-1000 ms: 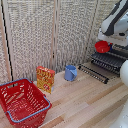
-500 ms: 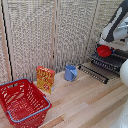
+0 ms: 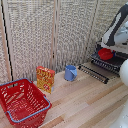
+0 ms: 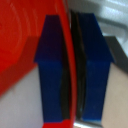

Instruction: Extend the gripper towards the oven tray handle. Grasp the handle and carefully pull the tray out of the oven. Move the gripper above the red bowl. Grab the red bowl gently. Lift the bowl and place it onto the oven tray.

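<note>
Oven (image 3: 112, 60): at the exterior view's right, door down, giving the arm open access.
Tray (image 3: 107, 63): drawn forward, apparently to receive the load.
Red bowl (image 3: 105, 53): just above the tray, carried by its rim.
Gripper (image 4: 73, 70): fingers (image 4: 50, 70) clamped on the bowl's thin wall, one pad each side.

The red bowl (image 4: 30, 45), pinched by its thin rim between the pincer's matt blue fingertips (image 4: 52, 70), looks like smooth glossy plastic. Below the pincer (image 4: 71, 70), the tray (image 3: 100, 67) is smooth, shiny silvery metal. Farther off, pale wood-grain table (image 3: 85, 102), blue glossy cup (image 3: 70, 73), printed cardboard box (image 3: 45, 78), red plastic mesh basket (image 3: 22, 102).
</note>
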